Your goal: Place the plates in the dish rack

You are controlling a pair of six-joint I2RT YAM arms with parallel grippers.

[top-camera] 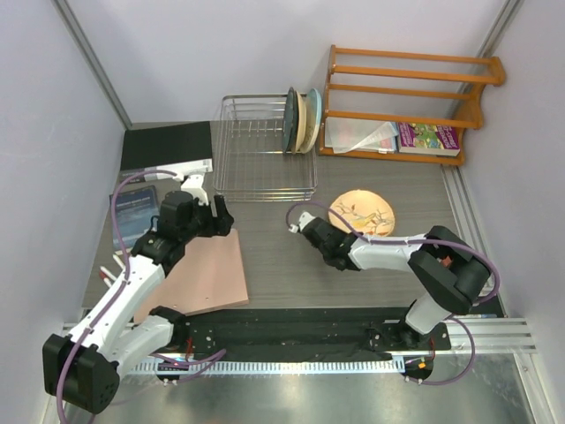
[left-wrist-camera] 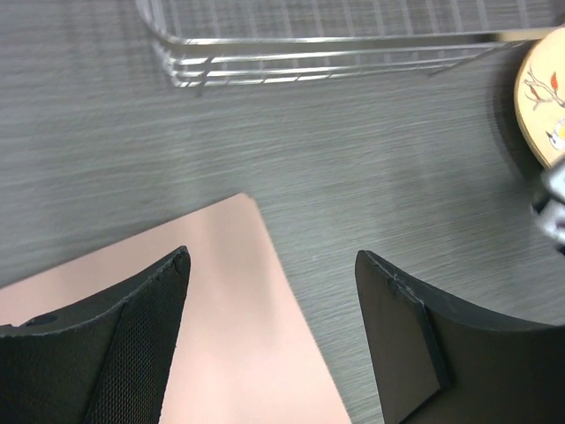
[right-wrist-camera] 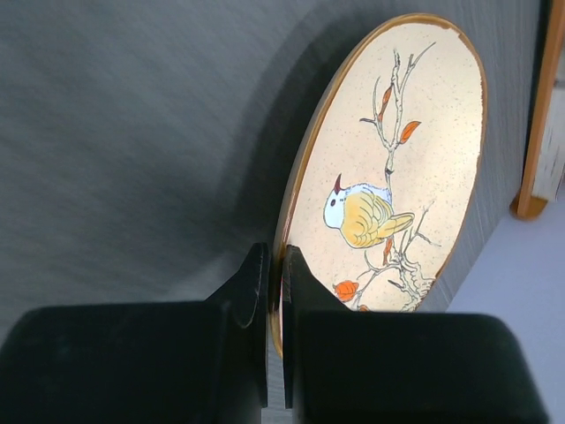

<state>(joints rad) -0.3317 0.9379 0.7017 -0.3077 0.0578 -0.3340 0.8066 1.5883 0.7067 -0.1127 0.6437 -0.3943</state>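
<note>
Right gripper [right-wrist-camera: 274, 265]: pinched tight on the bird plate [right-wrist-camera: 388, 150] at its rim.
Left gripper [left-wrist-camera: 272, 263]: gaped wide over the pink board [left-wrist-camera: 225, 300].

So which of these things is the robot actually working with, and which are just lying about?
Part of the job:
- dish rack
- three plates standing in it
- bird plate, pinched at its rim by the right gripper
- left gripper, open and empty

Just lying about:
- orange wooden shelf
- books on it
- pink board
- black mat
</note>
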